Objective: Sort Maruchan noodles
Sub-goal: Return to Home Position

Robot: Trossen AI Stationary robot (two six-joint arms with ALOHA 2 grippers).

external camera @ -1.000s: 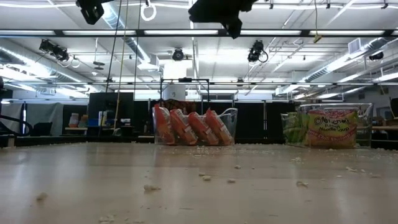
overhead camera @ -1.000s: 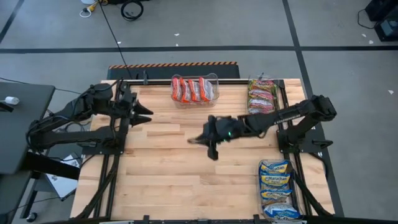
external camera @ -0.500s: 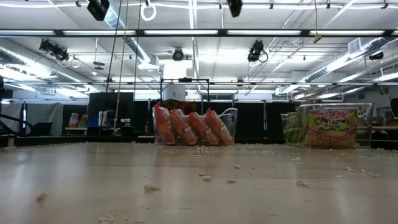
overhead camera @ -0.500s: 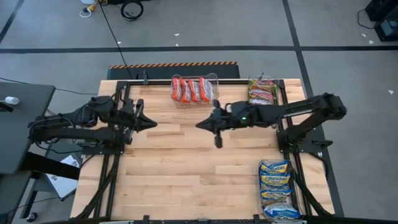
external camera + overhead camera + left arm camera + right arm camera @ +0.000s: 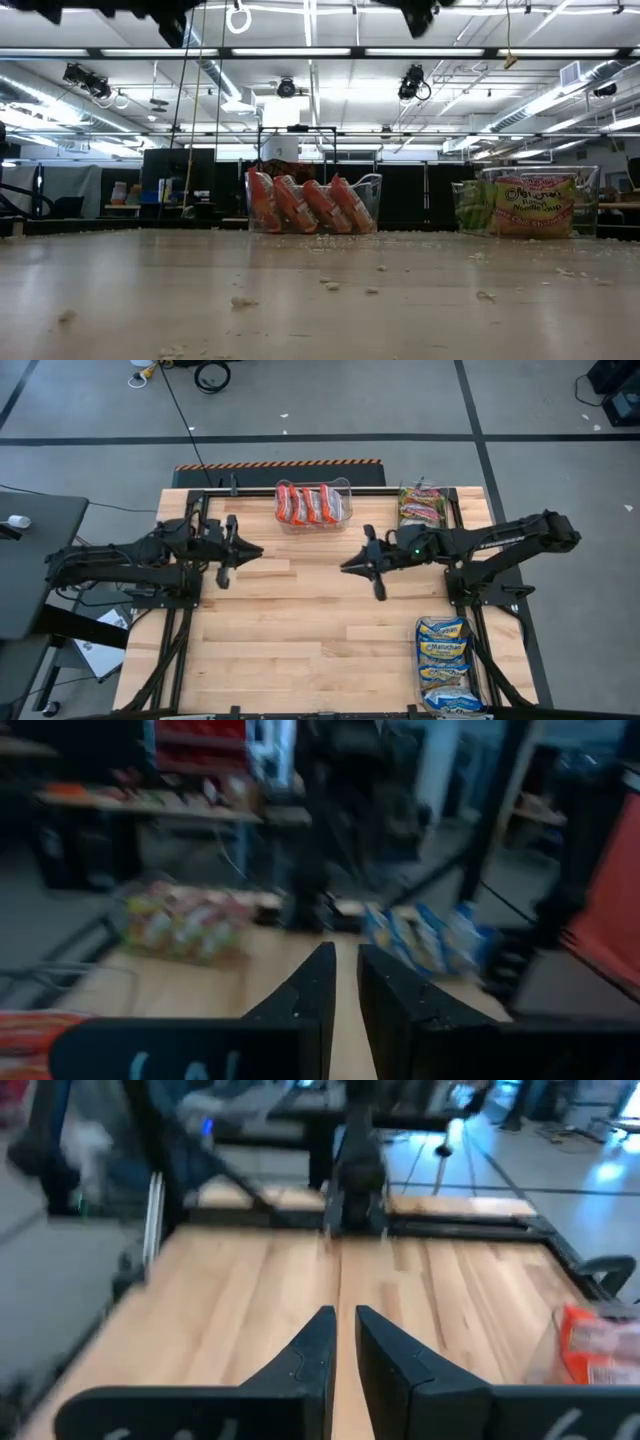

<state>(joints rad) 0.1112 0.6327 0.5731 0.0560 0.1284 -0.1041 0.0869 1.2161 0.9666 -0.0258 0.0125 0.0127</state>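
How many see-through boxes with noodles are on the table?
3, seen from above: the red-pack bin at the top edge's middle, the green-pack bin top right, the blue-pack bin bottom right. None looks hidden.

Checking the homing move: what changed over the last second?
The right gripper pulled back from mid-table toward its base on the right, empty. The left gripper edged slightly inward as its arm stretched out. Nothing gripped or released. The red noodle packs, green noodle packs and blue Maruchan packs stayed put.

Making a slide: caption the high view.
Left gripper and right gripper hang shut above the table; red packets, green packets and blue packets in separate bins.
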